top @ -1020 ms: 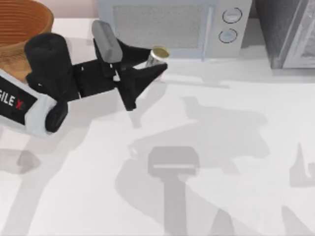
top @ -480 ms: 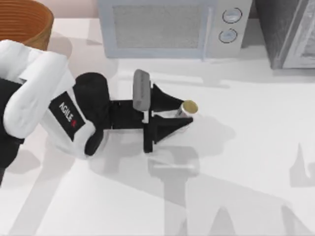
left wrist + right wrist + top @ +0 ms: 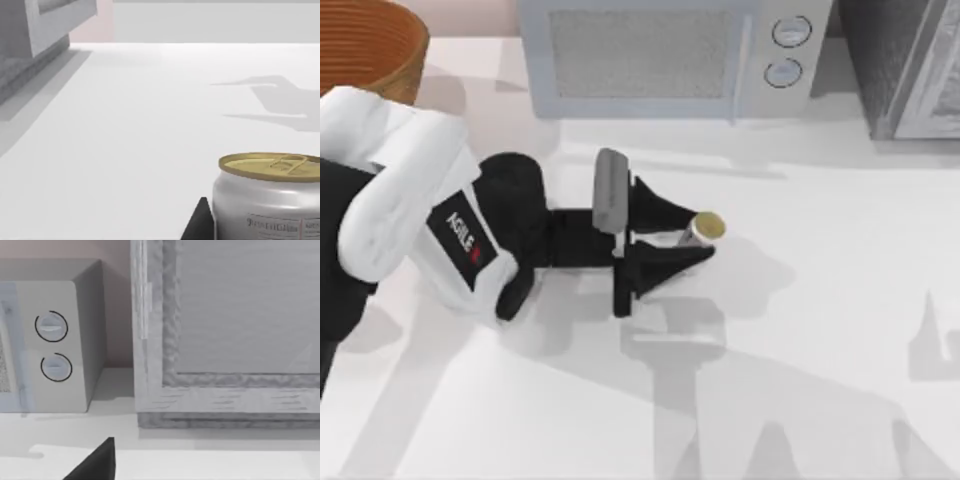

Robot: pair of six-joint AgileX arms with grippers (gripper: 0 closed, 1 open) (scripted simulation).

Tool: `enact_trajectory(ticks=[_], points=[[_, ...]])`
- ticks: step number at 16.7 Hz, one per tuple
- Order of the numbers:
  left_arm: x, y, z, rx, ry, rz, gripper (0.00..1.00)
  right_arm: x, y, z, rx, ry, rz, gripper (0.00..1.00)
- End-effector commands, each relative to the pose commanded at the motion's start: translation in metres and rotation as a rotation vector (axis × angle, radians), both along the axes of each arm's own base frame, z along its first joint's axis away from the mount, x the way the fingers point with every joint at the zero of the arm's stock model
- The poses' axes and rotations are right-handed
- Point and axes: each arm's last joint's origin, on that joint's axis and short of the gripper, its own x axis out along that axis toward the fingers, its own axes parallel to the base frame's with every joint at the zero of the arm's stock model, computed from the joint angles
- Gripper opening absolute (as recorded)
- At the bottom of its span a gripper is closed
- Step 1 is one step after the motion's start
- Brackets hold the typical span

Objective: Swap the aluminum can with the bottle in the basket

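Reaching out over the middle of the plain white table (image 3: 820,320) from the left side: left arm, white shell and black forearm, with the left gripper (image 3: 695,238) pointing toward the table's right. Closed narrowly on the small silver cylindrical can with the round dull-gold top (image 3: 707,226), one black finger (image 3: 665,210) on the far side of it and the other on the near side, both touching its body. Held upright between them, gold top facing up. Cannot tell whether its base sits on the table or hangs just above it.

Seen from the left wrist: same can (image 3: 270,200) close up, silvery-white wall, fine red label markings low on the body, pull-tab on the gold lid, and a black fingertip (image 3: 197,225) just beside it. Open white tabletop beyond, crossed by grey shadows.

Sitting at the table's far left corner, well apart from the can: large round orange-brown woven wicker basket (image 3: 370,45), ribbed inner wall showing, partly cut off by the frame and partly hidden by the arm's white shell.

Standing along the back edge: pale grey box-shaped microwave with two round dials (image 3: 650,55), and beside it, to the right, a dark grey textured cabinet (image 3: 910,70).

Facing the microwave's dial end and the cabinet front in the right wrist view: right gripper (image 3: 95,465), grip state impossible to tell.
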Motion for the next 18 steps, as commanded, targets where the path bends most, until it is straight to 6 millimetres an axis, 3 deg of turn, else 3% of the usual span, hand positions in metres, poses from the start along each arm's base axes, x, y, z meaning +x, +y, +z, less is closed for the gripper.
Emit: enact_trajectory(ticks=[12, 18], points=[[0.0000, 0.0000, 0.0000, 0.000, 0.000, 0.000, 0.98, 0.0000, 0.0000, 0.0000, 0.000, 0.000, 0.000, 1.00], [0.0000, 0.0000, 0.0000, 0.000, 0.000, 0.000, 1.00, 0.0000, 0.0000, 0.0000, 0.000, 0.000, 0.000, 1.00]])
